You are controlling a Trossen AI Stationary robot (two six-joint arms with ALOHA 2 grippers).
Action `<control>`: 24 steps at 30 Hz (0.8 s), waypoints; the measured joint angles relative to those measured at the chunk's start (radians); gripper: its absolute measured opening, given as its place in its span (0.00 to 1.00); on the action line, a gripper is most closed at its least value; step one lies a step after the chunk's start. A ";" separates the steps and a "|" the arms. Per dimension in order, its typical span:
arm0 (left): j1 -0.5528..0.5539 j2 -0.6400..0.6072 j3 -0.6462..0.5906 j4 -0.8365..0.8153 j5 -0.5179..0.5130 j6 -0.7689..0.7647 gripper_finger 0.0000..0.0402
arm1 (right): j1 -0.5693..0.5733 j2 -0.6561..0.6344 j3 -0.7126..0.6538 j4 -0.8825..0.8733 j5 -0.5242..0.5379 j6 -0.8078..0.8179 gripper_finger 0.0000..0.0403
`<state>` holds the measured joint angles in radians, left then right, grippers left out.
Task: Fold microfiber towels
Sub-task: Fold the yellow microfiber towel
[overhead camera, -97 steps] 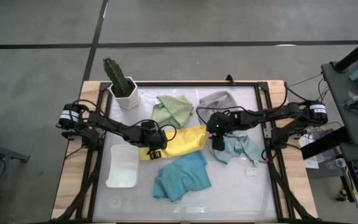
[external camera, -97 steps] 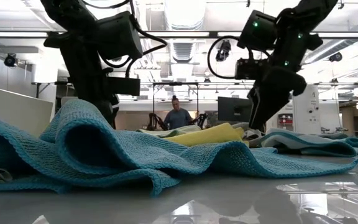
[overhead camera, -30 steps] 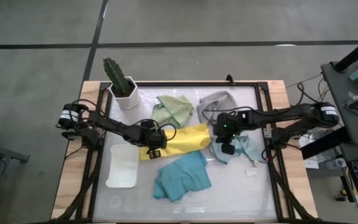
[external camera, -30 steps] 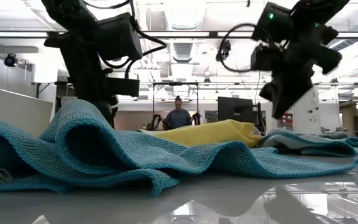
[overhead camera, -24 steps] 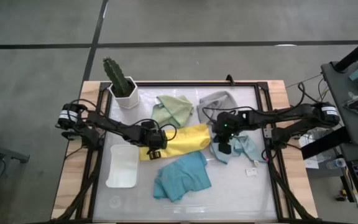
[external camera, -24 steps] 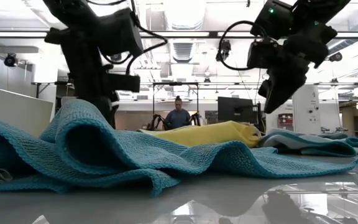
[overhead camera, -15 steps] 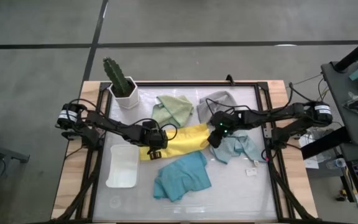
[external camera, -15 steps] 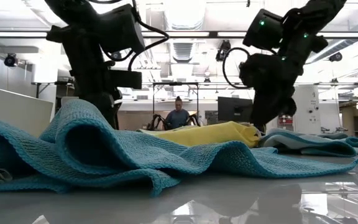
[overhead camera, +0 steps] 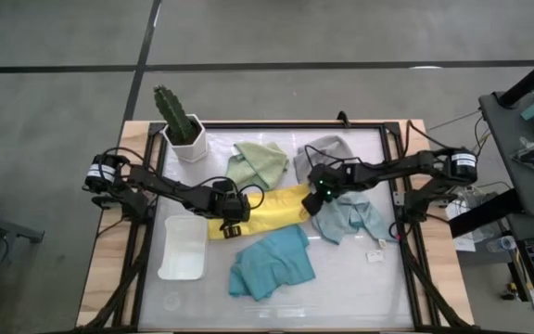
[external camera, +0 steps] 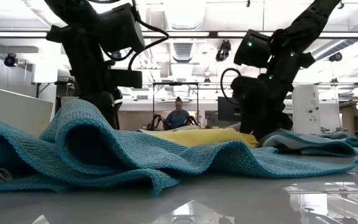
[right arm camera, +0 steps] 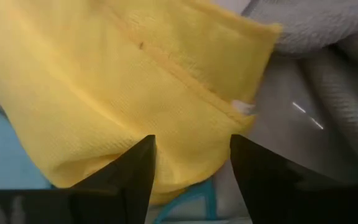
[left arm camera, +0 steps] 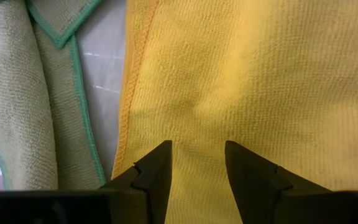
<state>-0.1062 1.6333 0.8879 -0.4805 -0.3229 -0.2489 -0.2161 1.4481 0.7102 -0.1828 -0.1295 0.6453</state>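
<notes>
- The right gripper (overhead camera: pixel 315 203) stood at the yellow towel's (overhead camera: pixel 265 211) right end, low over it; its wrist view showed the two dark fingers (right arm camera: pixel 131 176) parted, with yellow cloth between them and nothing pinched.
- Only that wrist view showed the stitched hem and a small white tag at the yellow towel's corner (right arm camera: pixel 243 107), with grey towel (right arm camera: pixel 319 68) just beyond and a sliver of pale blue towel (right arm camera: pixel 2 152) beside it.
- The left gripper (overhead camera: pixel 230 223) sat at the yellow towel's left end; its wrist view showed its fingers (left arm camera: pixel 155 175) moderately apart, tips down on the yellow pile, which lay flat and unlifted between them.
- That same view showed the yellow towel's fine looped weave and rolled edge, and next to it the sage green towel (left arm camera: pixel 23 106) with a teal-stitched border, a strip of bare desk (left arm camera: pixel 104 68) between the two.
- From above, the sage green towel (overhead camera: pixel 259 163) and grey towel (overhead camera: pixel 325 149) lay rumpled at the far side, the pale blue towel (overhead camera: pixel 350 218) just right of the right gripper, the teal towel (overhead camera: pixel 272 263) crumpled nearer the front.
- The low view was filled by the teal towel's (external camera: pixel 123 152) thick folds, the yellow towel (external camera: pixel 197 135) a low ridge behind, and a person (external camera: pixel 178 116) far back in the room.
- A white tray (overhead camera: pixel 183 248) lay left of the teal towel; a cactus in a white pot (overhead camera: pixel 180 122) stood at the far left corner.
</notes>
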 joint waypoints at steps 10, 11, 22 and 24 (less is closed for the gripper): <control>0.000 -0.001 -0.005 0.002 -0.001 -0.003 0.33 | -0.053 -0.025 0.002 -0.009 0.002 -0.041 0.49; 0.000 -0.001 -0.005 0.003 -0.001 -0.005 0.33 | -0.052 -0.020 0.002 -0.011 0.002 -0.041 0.49; 0.002 -0.001 -0.005 0.031 -0.016 -0.006 0.33 | -0.029 0.035 0.001 0.030 -0.001 -0.064 0.43; 0.002 -0.001 -0.005 0.032 -0.016 -0.006 0.33 | -0.029 0.035 0.001 0.042 -0.002 -0.069 0.38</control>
<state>-0.1047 1.6321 0.8824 -0.4484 -0.3389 -0.2545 -0.2447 1.4830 0.7109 -0.1406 -0.1314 0.5761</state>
